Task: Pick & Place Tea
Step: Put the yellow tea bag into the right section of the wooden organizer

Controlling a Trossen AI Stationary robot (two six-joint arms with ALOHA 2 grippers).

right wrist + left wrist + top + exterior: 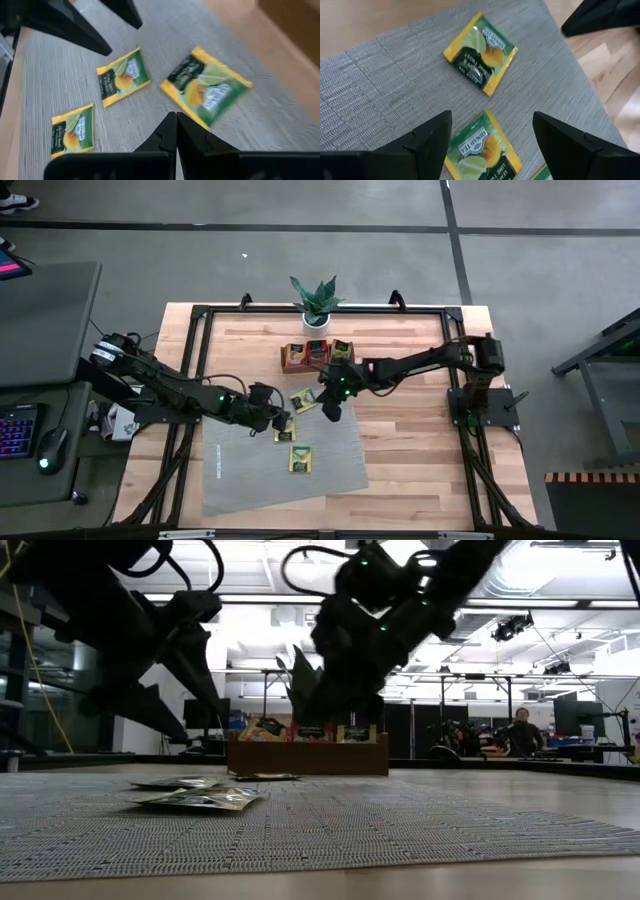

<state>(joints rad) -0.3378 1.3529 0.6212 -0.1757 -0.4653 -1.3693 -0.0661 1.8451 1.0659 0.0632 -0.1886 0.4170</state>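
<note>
Three yellow-and-green tea sachets lie flat on the grey ribbed mat (250,470): one (303,400) near the mat's far edge, one (284,430) in the middle, one (300,459) nearer the front. My left gripper (492,120) hangs open above the middle sachet (482,150), a finger on either side, touching nothing. My right gripper (176,122) is shut, slanting down over the mat beside the far sachet (206,92) and clear of it, as the low view shows (320,690). More tea stands in the wooden tray (300,360).
The wooden tray stands just beyond the mat's far edge, with a small potted plant (317,305) behind it. Both arms meet over the mat's far half, their grippers close together. Bare wooden table (420,440) lies to the right of the mat.
</note>
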